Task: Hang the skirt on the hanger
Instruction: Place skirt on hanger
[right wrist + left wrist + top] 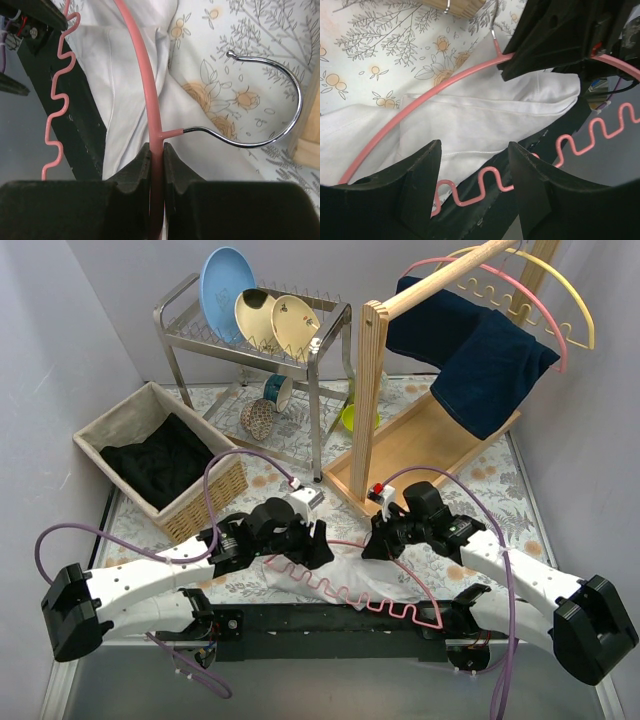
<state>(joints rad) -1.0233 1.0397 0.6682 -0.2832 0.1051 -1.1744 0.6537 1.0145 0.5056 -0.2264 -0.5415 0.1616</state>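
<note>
right wrist: hanger (148, 95) inside right claw (156, 151), skirt (120, 80) beneath

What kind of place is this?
Probably a mock home chore setup on a lab table: a dish rack with plates, a wooden clothes rail and a laundry basket.

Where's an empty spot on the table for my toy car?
One bare patch of flowery table lies between the basket, the dish rack and the wooden stand. Another lies between the wooden stand and the right wall. The near edge is crowded: the white skirt and pink hanger lie there.
</note>
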